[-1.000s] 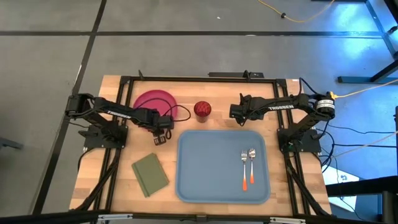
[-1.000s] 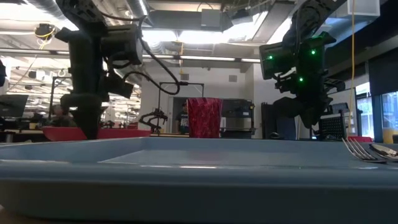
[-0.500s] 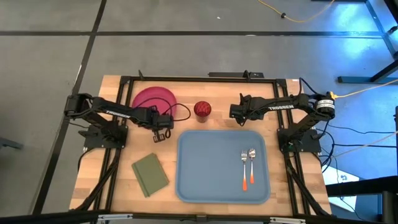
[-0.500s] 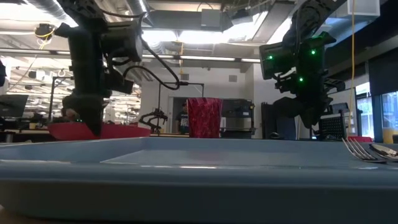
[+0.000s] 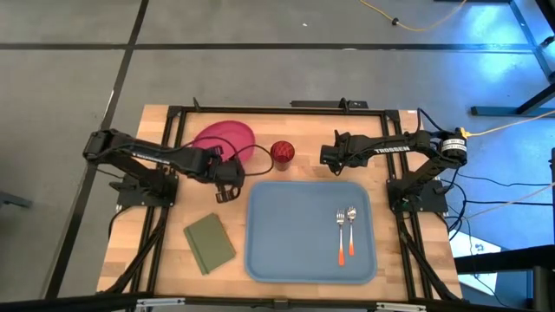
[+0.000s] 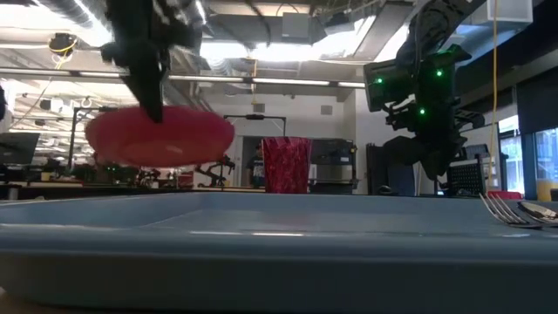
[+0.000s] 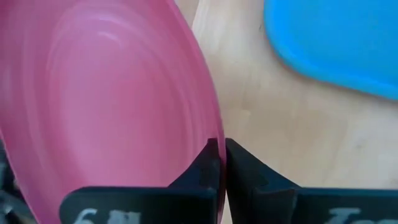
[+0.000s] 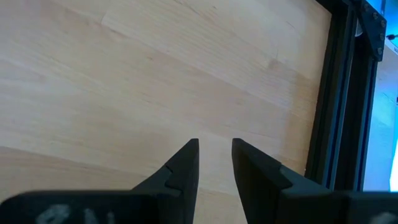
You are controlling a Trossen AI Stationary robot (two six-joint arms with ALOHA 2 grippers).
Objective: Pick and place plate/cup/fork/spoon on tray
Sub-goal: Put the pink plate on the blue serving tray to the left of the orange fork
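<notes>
Left gripper (image 7: 221, 163) clamped on the plate's (image 5: 227, 139) rim; plate lifted clear of the table (image 5: 165, 243), far-left of the tray (image 5: 269, 251), left of the cup (image 5: 282, 152). Right gripper (image 8: 215, 163) narrowly open over bare wood, right of the cup. Fork (image 5: 341, 232) and spoon (image 5: 351, 227) lie side by side on the tray's right half.

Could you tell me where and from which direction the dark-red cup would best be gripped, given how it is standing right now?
The cup stands upright on the table, just beyond the tray, mouth up. I would probably come straight down with the free right gripper and close across its rim or upper wall: its round sides suit a two-finger pinch.
</notes>
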